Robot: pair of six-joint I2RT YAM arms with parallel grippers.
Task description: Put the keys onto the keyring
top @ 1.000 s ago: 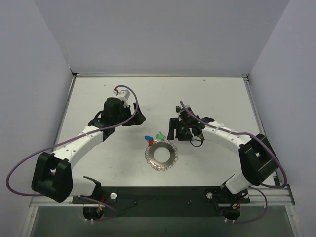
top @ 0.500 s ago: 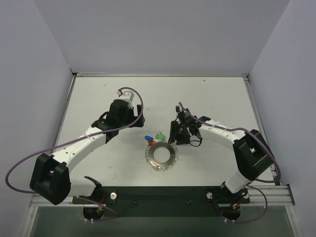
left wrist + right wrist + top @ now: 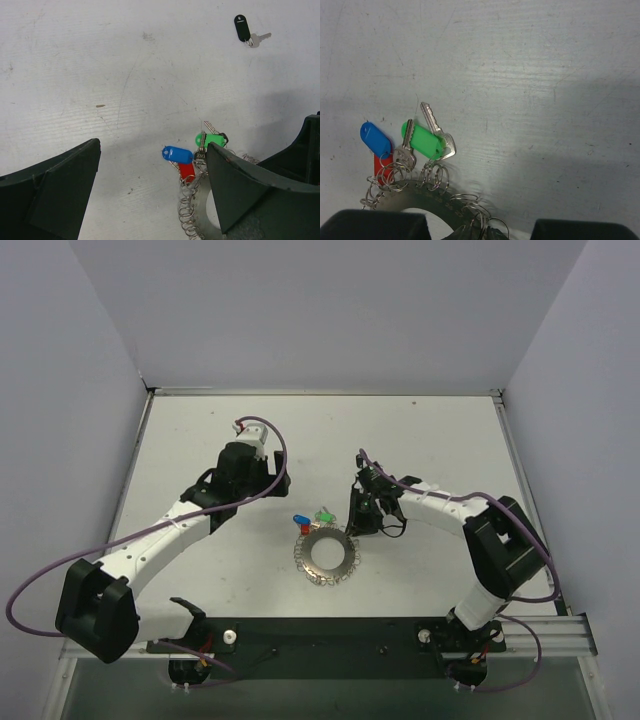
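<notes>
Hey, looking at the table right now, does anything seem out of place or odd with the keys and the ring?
Yes. The black-headed key lies alone on the white table, well apart from the large silvery coil-rimmed ring. The blue-tagged key, green-tagged key and red tag all cluster at the ring's rim.
</notes>
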